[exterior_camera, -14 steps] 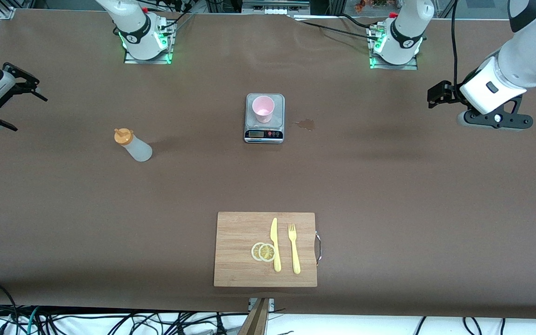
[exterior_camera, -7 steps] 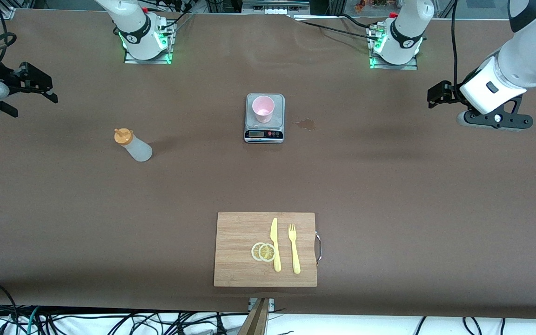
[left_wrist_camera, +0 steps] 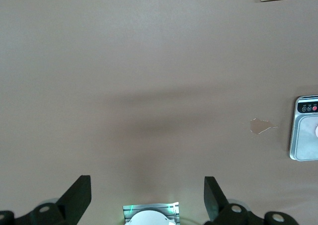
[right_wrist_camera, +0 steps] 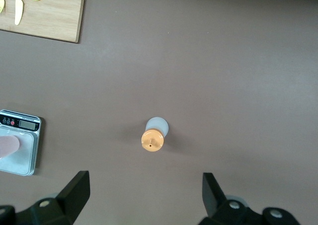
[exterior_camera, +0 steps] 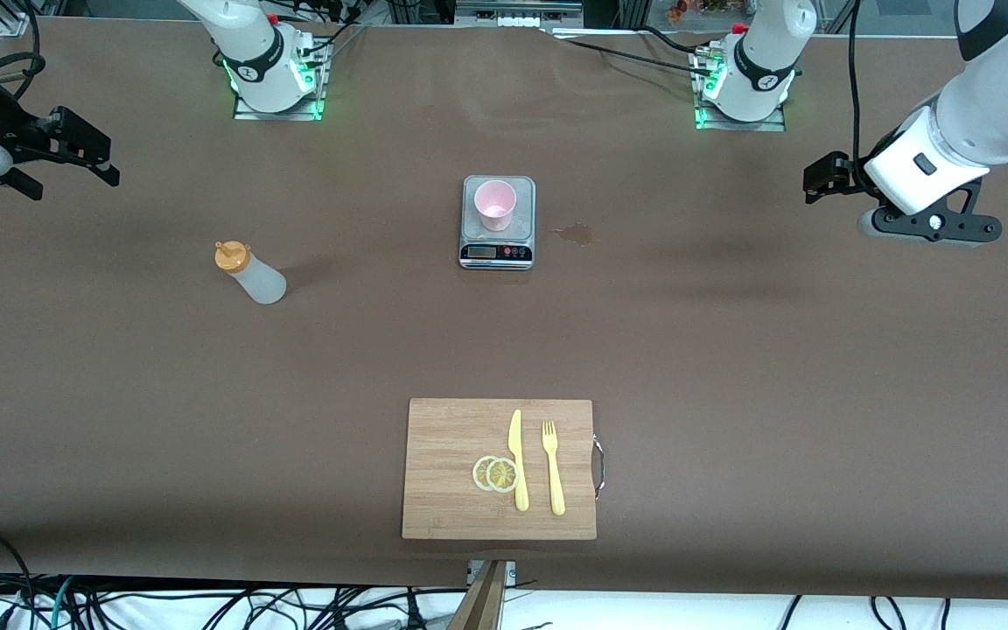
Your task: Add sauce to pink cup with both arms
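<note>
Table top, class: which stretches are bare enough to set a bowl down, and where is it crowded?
Bare: the wide band between the squeeze bottle, the scale bearing the pink cup, and the cutting board; likewise toward the left arm's end. Crowded: the board, holding knife, fork and lemon slices.

— What can't you read here?
— The scale (exterior_camera: 497, 222) display is too small. Your left wrist view cuts the scale (left_wrist_camera: 304, 128) at its edge, and the right gripper (exterior_camera: 75, 156) runs off the front view.
</note>
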Action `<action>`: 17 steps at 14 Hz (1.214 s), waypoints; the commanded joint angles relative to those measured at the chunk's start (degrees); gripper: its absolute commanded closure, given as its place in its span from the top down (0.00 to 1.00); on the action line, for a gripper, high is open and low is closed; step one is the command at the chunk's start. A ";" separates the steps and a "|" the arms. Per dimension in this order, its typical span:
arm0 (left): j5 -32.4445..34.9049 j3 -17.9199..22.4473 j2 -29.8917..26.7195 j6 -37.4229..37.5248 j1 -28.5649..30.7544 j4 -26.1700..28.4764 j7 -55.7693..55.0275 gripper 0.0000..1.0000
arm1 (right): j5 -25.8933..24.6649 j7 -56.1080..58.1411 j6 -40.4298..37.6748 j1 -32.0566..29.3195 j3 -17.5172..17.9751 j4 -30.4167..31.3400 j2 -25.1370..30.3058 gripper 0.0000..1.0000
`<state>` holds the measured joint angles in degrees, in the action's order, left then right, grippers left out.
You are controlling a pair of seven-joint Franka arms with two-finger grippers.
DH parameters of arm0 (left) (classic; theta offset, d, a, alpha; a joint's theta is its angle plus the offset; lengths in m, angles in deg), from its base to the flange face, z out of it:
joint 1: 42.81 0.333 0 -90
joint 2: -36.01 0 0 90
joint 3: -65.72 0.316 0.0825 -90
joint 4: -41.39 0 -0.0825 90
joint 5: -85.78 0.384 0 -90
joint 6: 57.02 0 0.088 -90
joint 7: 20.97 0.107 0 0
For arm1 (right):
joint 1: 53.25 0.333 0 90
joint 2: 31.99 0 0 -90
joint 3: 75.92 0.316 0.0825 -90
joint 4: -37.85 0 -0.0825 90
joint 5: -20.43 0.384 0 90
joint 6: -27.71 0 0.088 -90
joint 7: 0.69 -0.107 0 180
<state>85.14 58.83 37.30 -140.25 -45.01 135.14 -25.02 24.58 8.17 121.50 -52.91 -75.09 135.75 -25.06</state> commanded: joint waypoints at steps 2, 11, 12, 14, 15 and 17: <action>-0.76 0.04 0.73 1.31 -0.08 -1.82 -0.43 1.00 | -0.98 -2.45 -0.71 0.90 -0.74 -0.69 0.72 1.00; -0.76 0.12 0.73 1.31 0.09 -1.82 -0.43 1.00 | -3.18 -3.06 -0.71 0.90 -0.21 -0.78 0.63 1.00; -0.76 0.12 0.81 1.31 0.09 -1.82 -0.43 1.00 | -3.27 -3.06 -0.80 0.90 -0.21 -0.69 0.63 1.00; -0.76 0.12 0.81 1.31 0.09 -1.82 -0.43 1.00 | -3.18 -2.98 -1.24 0.90 -0.30 -0.78 0.63 1.00; -0.76 0.12 0.81 1.31 0.09 -1.82 -0.43 1.00 | -3.27 -3.06 -1.24 0.90 -0.30 -0.78 0.63 1.00; -0.76 0.12 0.81 1.31 0.09 -1.82 -0.43 1.00 | -3.53 -2.98 -1.33 0.90 -0.21 -0.78 0.63 1.00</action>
<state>85.14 58.87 37.30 -140.25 -45.00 135.14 -25.03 22.17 6.13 121.20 -52.47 -75.20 135.38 -25.03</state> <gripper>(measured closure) 0.000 0.000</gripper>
